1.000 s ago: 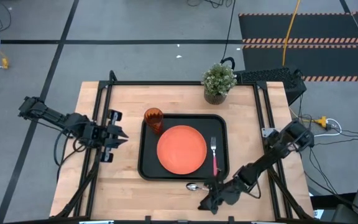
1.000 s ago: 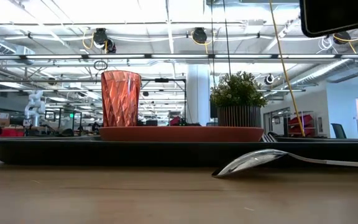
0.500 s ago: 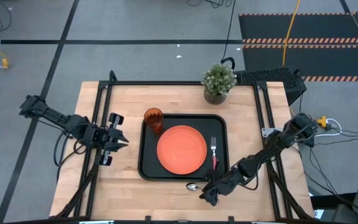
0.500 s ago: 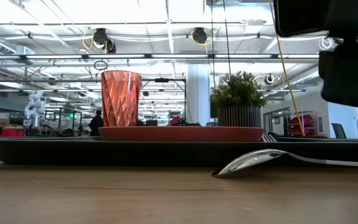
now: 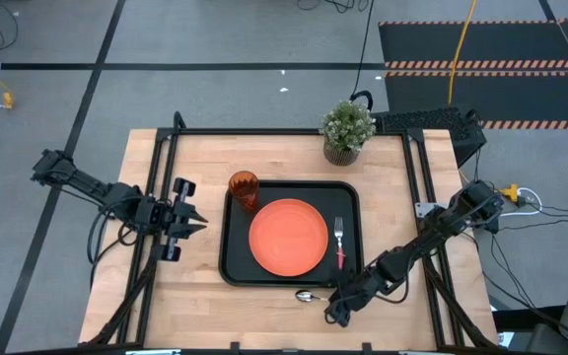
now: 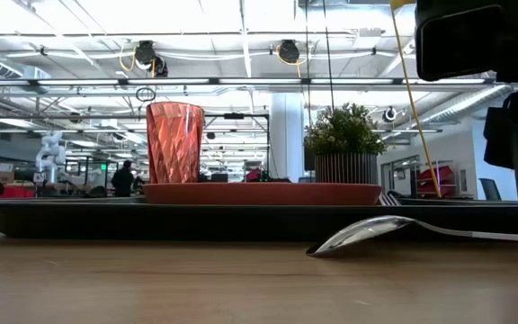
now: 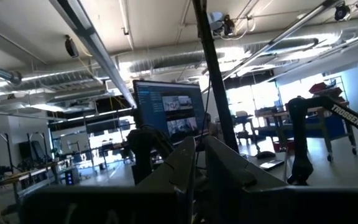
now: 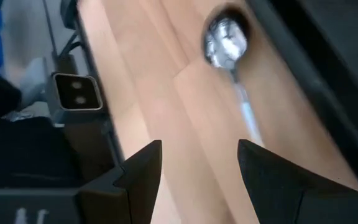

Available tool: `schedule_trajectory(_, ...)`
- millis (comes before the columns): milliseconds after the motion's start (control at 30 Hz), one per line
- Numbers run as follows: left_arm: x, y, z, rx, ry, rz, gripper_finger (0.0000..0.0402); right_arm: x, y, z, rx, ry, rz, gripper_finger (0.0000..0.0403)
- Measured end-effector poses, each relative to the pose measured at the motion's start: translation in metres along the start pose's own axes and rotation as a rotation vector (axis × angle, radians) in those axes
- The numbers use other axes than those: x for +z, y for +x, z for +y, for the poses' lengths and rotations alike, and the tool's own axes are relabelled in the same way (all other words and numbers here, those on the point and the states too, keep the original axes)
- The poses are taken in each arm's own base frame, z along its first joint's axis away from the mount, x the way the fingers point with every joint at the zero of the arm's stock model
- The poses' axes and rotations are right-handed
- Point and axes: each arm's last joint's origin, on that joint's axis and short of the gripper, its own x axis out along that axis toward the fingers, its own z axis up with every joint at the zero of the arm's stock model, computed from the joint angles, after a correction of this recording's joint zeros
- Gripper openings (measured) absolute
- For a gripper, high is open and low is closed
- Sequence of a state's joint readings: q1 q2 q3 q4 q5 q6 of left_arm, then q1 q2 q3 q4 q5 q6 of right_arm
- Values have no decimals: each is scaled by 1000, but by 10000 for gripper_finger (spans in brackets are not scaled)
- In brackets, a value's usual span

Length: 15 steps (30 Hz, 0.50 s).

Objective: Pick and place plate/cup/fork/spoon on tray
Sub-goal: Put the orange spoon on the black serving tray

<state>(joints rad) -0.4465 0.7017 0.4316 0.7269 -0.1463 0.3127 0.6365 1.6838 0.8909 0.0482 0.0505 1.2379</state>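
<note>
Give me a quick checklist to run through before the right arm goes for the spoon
1. Spoon off the tray, on the table by its near rim: ok.
2. Right gripper open: ok.
3. Right gripper lined up over the spoon: not ok, it sits beside the handle end.
4. Free spot on the tray for the spoon: cannot tell; plate, cup and fork already fill much of it.
5. Left gripper clear of the tray, left of it: ok.
</note>
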Motion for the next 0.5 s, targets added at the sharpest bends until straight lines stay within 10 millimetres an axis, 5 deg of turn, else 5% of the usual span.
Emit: schedule_trajectory(500, 0, 0, 0, 1, 3, 0, 42, -1, 0, -8, -93, -10, -23, 203)
